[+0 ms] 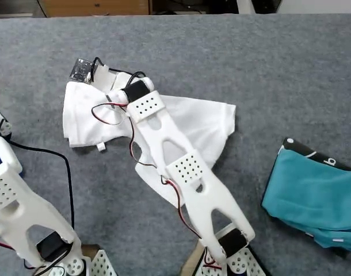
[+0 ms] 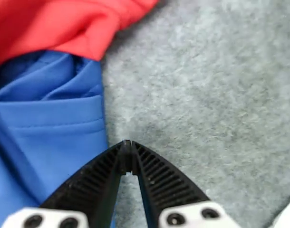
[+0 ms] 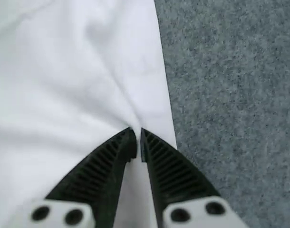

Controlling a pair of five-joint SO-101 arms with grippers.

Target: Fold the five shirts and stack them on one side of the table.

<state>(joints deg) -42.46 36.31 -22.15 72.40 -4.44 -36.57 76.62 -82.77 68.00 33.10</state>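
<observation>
The right gripper (image 3: 138, 137) has its jaws drawn nearly together on a small pinch of the white shirt (image 1: 198, 123), close to the cloth's edge where it meets the grey table (image 1: 279, 69). That shirt lies rumpled left of the table's middle, and the right arm stretches across it toward its far left corner. The bite looks thin, so the cloth may slip free as soon as it is lifted. It may also hold only the top layer, in which case a pull would drag the whole shirt instead of folding it. Since the arm lies over the shirt, drawing the corner nearward could bunch the fabric beneath it, and the arm's loose red wires hang over the cloth where they might catch. The left gripper (image 2: 128, 149) is closed tip to tip on nothing, over bare table just beside the blue shirt (image 2: 45, 128). The red shirt (image 2: 54, 23) lies against the blue one at the left edge, and a careless sweep there could snag either. Nothing here serves as a bin or basket, so the shirts are kept on the table itself. At the right edge the teal shirt (image 1: 313, 198) sits on a black shirt (image 1: 299, 148), which I judge to be the stack begun
</observation>
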